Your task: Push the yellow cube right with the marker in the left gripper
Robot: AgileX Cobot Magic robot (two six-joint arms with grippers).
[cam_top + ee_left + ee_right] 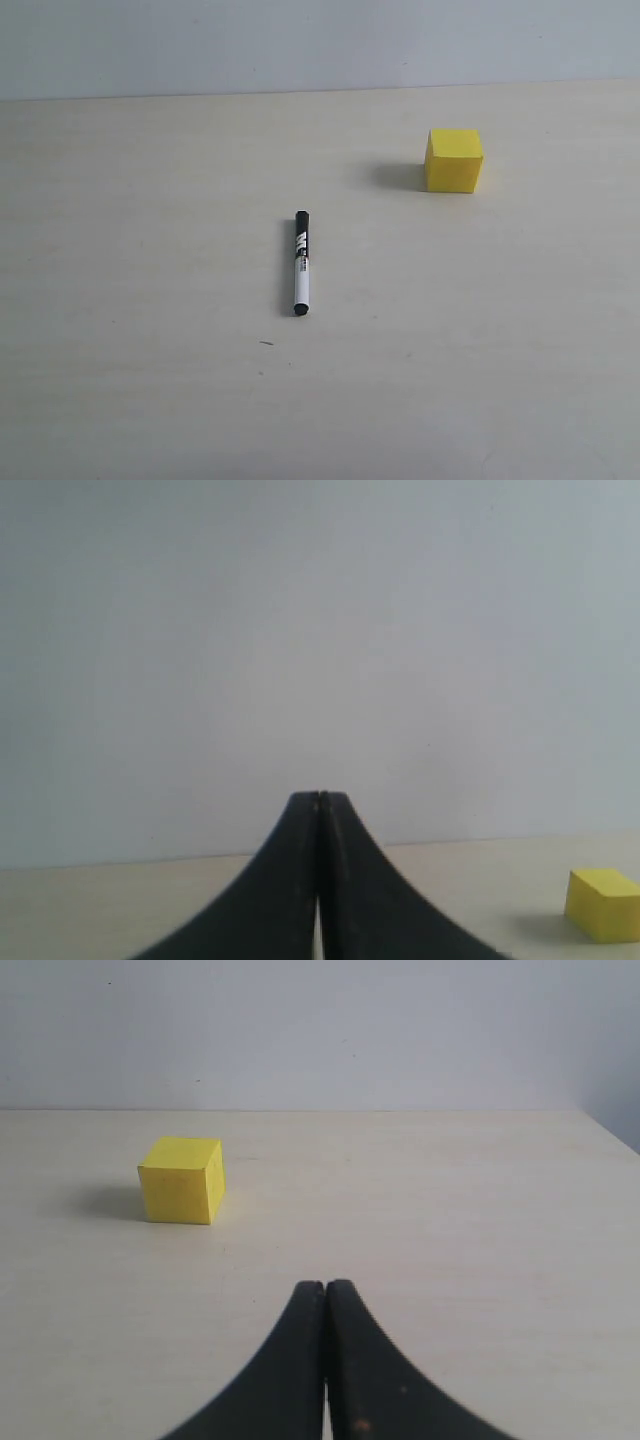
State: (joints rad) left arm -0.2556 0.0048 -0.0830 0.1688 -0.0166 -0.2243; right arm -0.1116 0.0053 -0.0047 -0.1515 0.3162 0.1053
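Observation:
The marker point(301, 263), white with a black cap, lies flat on the pale table near the middle of the exterior view, held by nothing. The yellow cube point(454, 160) stands farther back and to the right of it. Neither arm shows in the exterior view. My left gripper point(320, 798) is shut with its two black fingers pressed together and nothing between them; the yellow cube point(605, 904) sits low at the edge of its view. My right gripper point(325, 1286) is likewise shut and empty, with the yellow cube point(181, 1180) on the table some way beyond its tips.
A plain pale wall point(320, 40) rises behind the table's far edge. The table's right edge point(615, 1130) shows in the right wrist view. A tiny dark speck point(266, 343) lies in front of the marker.

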